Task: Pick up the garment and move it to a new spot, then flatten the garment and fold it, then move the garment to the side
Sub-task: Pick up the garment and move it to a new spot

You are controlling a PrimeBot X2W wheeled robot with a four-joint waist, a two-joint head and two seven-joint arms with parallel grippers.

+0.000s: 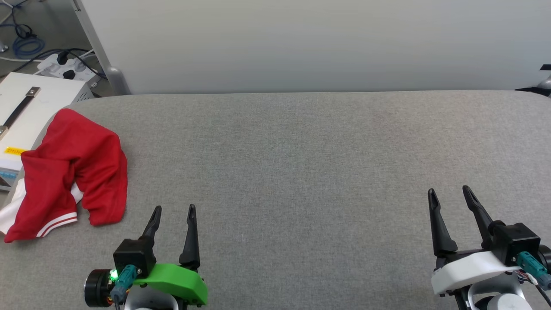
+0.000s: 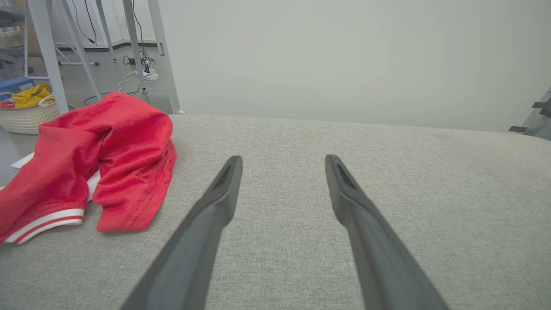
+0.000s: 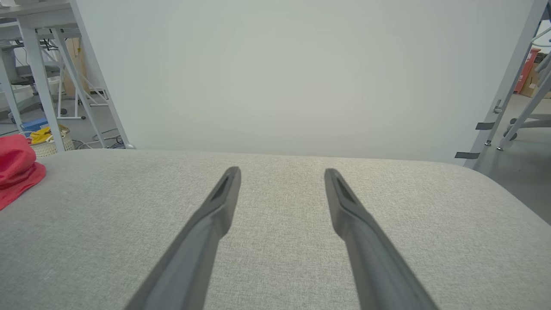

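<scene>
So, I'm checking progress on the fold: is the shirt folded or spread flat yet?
Neither: the shirt lies crumpled in a heap at the left edge of the table, bunched over itself, one striped hem showing.

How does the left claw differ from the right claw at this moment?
The left claw sits on a green bracket; the right claw sits on a white bracket. The left claw is close to the red shirt; the right claw is far from it. Both are open, empty and point across the grey surface.
</scene>
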